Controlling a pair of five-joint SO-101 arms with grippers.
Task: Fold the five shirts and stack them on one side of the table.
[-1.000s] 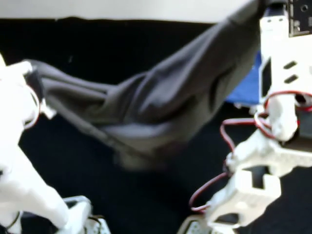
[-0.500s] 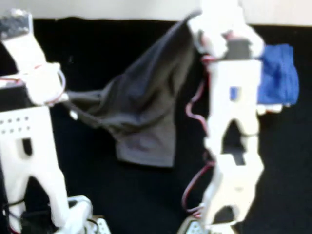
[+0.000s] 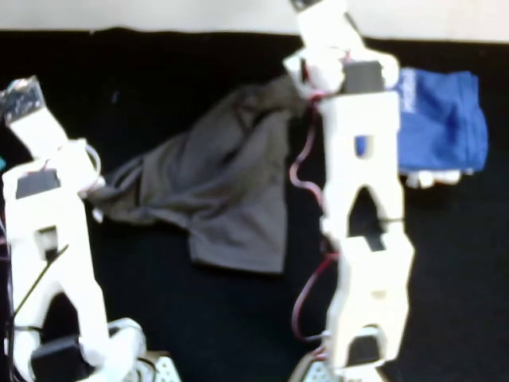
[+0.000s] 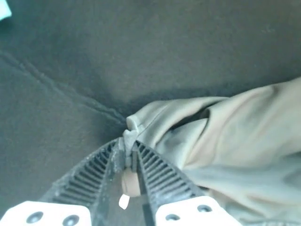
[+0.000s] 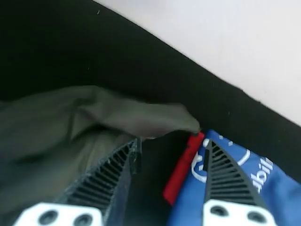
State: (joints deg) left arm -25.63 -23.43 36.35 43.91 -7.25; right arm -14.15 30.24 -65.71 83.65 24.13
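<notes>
We see a black table with a pale strip beyond it.

We see the table (image 3: 445, 278) covered in a matte black cloth (image 3: 159, 79) that runs out to both side edges and the near edge of the high view. Along the table's far edge the black ends in a straight line. Beyond it lies an off-white strip (image 3: 159, 14), plain and unmarked, and we cannot tell whether it is wall or floor. In the right wrist view we see that same far edge as a slanted border between black and pale. In the left wrist view we make out a thin line (image 4: 56, 89) running across the cloth, either a seam or a crease. We also see a small teal patch (image 4: 3, 9), too cropped to name.
</notes>
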